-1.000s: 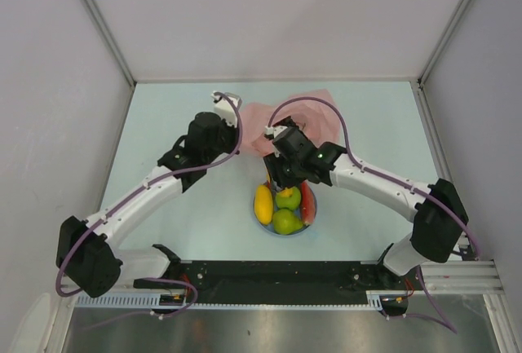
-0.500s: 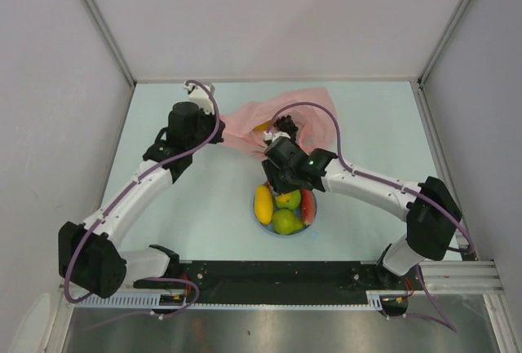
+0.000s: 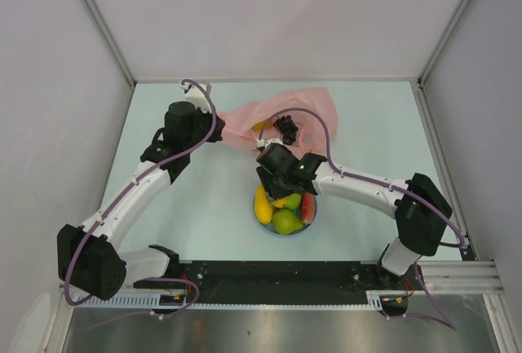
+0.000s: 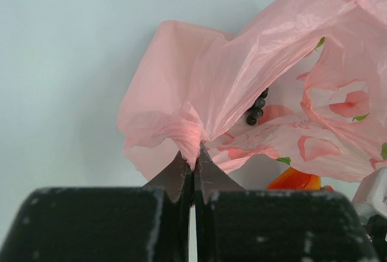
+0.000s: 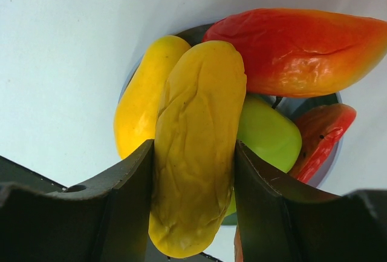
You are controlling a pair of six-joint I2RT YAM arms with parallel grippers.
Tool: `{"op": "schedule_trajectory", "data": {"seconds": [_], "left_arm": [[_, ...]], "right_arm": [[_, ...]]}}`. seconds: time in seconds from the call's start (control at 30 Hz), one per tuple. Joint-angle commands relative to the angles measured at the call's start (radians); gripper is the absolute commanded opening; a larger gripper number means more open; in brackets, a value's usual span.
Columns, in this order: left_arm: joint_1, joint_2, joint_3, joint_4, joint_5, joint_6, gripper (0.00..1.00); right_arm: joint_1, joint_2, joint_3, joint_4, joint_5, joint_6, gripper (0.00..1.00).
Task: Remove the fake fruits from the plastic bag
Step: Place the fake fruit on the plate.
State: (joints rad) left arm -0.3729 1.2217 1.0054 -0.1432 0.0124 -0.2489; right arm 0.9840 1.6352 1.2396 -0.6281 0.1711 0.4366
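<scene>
The pink plastic bag (image 3: 285, 118) lies crumpled at the back middle of the table. My left gripper (image 4: 193, 153) is shut on a bunched corner of the bag (image 4: 242, 74). A dark purple grape bunch (image 3: 286, 128) and an orange-yellow fruit (image 3: 260, 125) show in the bag's mouth; only the grapes also show in the left wrist view. My right gripper (image 5: 193, 171) is shut on a wrinkled yellow oval fruit (image 5: 196, 141), held just above the blue plate (image 3: 314, 214). The plate holds another yellow fruit (image 3: 262, 205), green fruits (image 3: 286, 222) and red pieces (image 3: 307, 206).
The light table is walled by grey panels on three sides. A black rail with the arm bases (image 3: 269, 275) runs along the near edge. The right arm's purple cable (image 3: 322, 121) arcs over the bag.
My left gripper has pulled the bag's corner left and back, spreading the bag. My right gripper has come lower over the plate with the yellow fruit, uncovering the grape bunch.
</scene>
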Motion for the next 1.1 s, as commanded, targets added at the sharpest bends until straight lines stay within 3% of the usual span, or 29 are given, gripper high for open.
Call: {"op": "schedule_trajectory", "data": {"seconds": [0.0, 0.1, 0.4, 1.07], "left_arm": [[0.015, -0.044, -0.014, 0.039, 0.021, -0.012, 0.0], [0.023, -0.048, -0.017, 0.037, 0.023, -0.013, 0.0], [0.034, -0.057, -0.016, 0.042, 0.049, -0.015, 0.0], [0.042, -0.037, -0.002, 0.051, 0.083, -0.013, 0.0]], "right_arm": [[0.008, 0.015, 0.008, 0.016, 0.002, -0.004, 0.41], [0.013, 0.015, 0.009, 0.018, -0.002, -0.012, 0.54], [0.027, -0.008, 0.009, 0.015, 0.016, -0.024, 0.63], [0.033, -0.037, 0.009, 0.018, 0.016, -0.042, 0.62]]}}
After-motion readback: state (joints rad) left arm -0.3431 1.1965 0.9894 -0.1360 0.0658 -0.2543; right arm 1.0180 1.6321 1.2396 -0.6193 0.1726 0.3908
